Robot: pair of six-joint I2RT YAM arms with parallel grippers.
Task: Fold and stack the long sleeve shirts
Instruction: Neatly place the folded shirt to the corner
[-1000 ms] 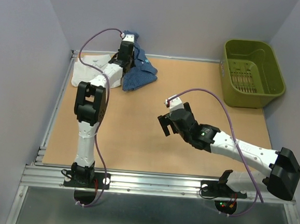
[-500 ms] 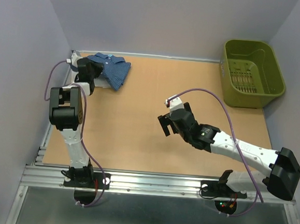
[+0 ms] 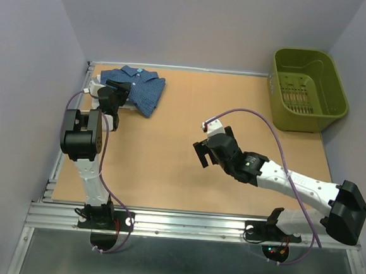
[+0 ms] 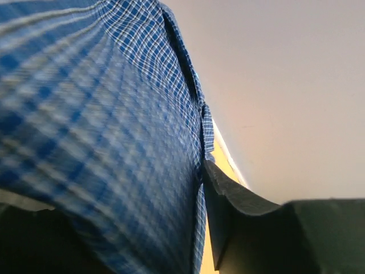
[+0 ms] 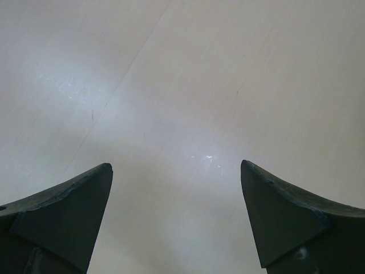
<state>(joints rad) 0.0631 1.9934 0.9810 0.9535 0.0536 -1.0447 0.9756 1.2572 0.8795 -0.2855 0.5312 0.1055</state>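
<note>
Landmark: olive-green basket point(image 3: 298, 121), standing at the far right corner of the table point(image 3: 162, 161).

Item 1. Dark blue check shirt point(image 3: 136, 84): lies folded in a compact bundle, collar uppermost. It is well to the left of the basket, across the full width of the table, and level with it along the far edge.

Item 2. Left gripper point(image 3: 121, 95): well apart from the basket, at the near left edge of the blue shirt and touching it. In the left wrist view, checked cloth point(image 4: 108, 125) fills the space between the fingers and reaches the inner face of the one finger point(image 4: 251, 228) that shows clearly. Whether the claw is pinching the cloth or merely resting against it cannot be told from these views.

Item 3. Right gripper point(image 3: 199, 153): left of the basket and nearer the arm bases, about midway between the basket and the shirt. The claw stands wide. The right wrist view shows both fingertips far apart with only bare table surface point(image 5: 171, 85) between them. It is well apart from the shirt.
</note>
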